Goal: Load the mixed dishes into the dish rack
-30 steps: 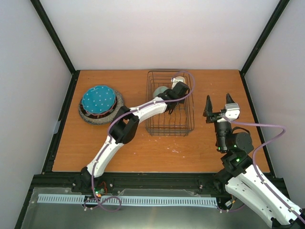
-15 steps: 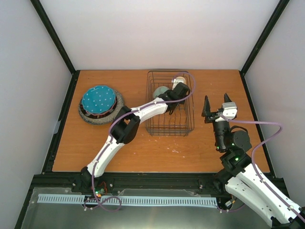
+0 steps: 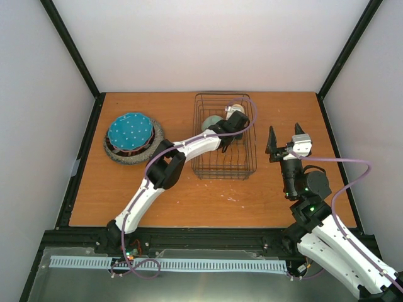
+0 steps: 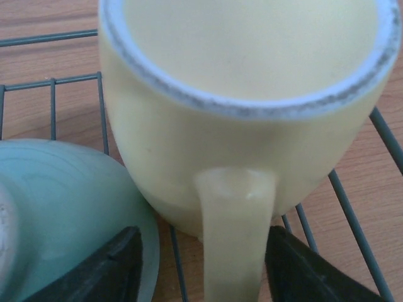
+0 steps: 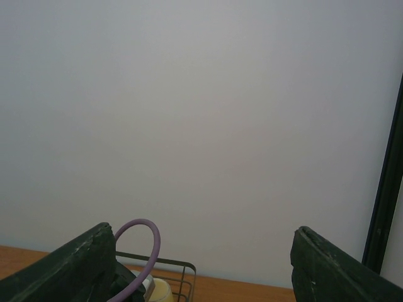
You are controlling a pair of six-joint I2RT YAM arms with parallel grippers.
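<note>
The yellow mug stands in the dish rack at its far end, and also shows from above. The pale green bowl lies next to it on the left. My left gripper is open inside the rack. Its fingers straddle the mug's handle with a gap on each side. The blue dotted plate lies on the pink-red plate and the grey speckled plate at far left. My right gripper is open and empty in the air right of the rack.
The rack's wires run under the mug. The right wrist view shows the back wall, the rack's corner and the left arm's purple cable. Black frame posts stand at the table's corners.
My right gripper has drifted a little to the left and stayed open. The left arm has barely shifted at the mug in the rack.
</note>
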